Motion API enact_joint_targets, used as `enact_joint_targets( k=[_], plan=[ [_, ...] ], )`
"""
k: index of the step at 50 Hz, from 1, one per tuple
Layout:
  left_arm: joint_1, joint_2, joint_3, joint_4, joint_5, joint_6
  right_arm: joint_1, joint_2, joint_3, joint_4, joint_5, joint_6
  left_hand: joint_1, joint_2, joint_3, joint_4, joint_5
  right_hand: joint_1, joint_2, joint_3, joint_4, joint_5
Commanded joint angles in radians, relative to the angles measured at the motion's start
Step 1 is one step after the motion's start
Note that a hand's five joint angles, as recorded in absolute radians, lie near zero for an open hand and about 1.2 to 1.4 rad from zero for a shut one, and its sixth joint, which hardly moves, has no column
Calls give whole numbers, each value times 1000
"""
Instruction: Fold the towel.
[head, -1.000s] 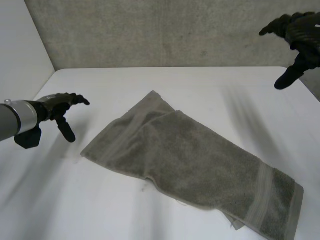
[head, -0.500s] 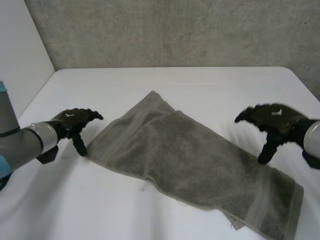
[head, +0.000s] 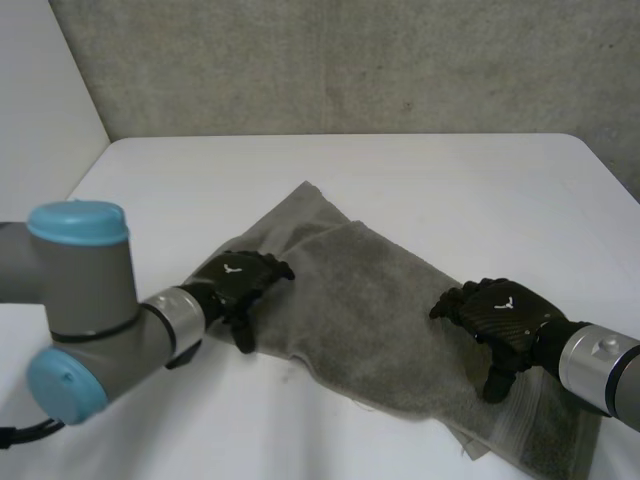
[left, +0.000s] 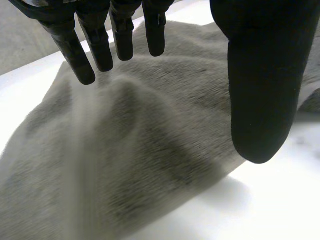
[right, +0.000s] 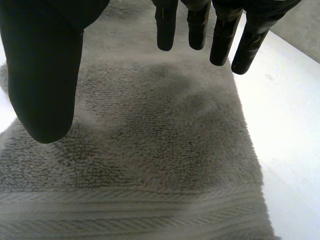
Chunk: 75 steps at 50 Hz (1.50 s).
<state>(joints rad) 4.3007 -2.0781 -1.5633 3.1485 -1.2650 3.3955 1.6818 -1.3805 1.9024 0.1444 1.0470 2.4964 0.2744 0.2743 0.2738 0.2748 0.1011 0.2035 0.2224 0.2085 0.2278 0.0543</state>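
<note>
I read this as a robotics lab or test cell, not a home. What shows it: a plain white table (head: 420, 170) standing in a corner, with a rough grey wall (head: 350, 60) behind it and a smooth white panel (head: 40, 100) along one side. Two machine arms reach over the table, the left arm (head: 90, 290) and the right arm (head: 605, 368), with grey joints and light-blue caps on the left one. A grey towel (head: 370, 300) lies on the tabletop.
</note>
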Motion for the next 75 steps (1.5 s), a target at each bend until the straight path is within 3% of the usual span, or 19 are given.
enact_joint_targets(
  k=[1,8,19,53,55,57,58,59,63,65,67,75],
  plan=[
    [-133,0,-7,64,-85,-45,13,1,6,-8,2,1,36,36,37,36,35,-16,-35,-21,-40,-41],
    [-190,-34,17,140,-123,-33,12,3,9,-9,1,1,94,94,95,94,93,-16,-35,-21,-40,-41],
    [-208,-131,86,142,-165,-28,12,1,23,-16,5,-1,218,218,219,218,217,-16,-35,-21,-40,-41],
    [-251,-132,69,143,-168,-27,12,12,37,-39,5,-4,241,241,242,241,240,-16,-35,-21,-40,-41],
    [-251,-135,77,148,-166,-27,12,15,37,-40,5,-4,309,309,310,309,308,-16,-35,-21,-40,-41],
    [-251,-154,100,157,-163,-27,12,24,37,-40,5,-7,808,808,809,808,807,-13,-32,-18,-37,-38],
    [-251,-154,100,157,-163,-27,12,24,37,-40,5,-7,811,811,812,811,810,-13,-32,-18,-37,-38],
    [-251,-168,121,168,-163,-27,12,26,35,-42,5,-8,1116,1116,1117,1116,1115,-7,-26,-12,-31,-32],
    [-248,-188,184,182,-174,-28,12,34,29,-42,15,-7,1122,1122,1122,1121,1121,81,62,76,57,56],
    [-237,-175,233,179,-197,-30,13,35,21,-40,40,4,1122,1122,1122,1121,1121,297,278,292,273,272],
    [-237,-159,249,177,-214,-30,16,34,21,-40,57,16,1122,1122,1122,1121,1121,348,329,343,323,323],
    [-214,-45,247,174,-249,-28,145,-15,33,-14,126,168,1122,1122,1122,1121,1121,263,244,258,239,238]
  ],
)
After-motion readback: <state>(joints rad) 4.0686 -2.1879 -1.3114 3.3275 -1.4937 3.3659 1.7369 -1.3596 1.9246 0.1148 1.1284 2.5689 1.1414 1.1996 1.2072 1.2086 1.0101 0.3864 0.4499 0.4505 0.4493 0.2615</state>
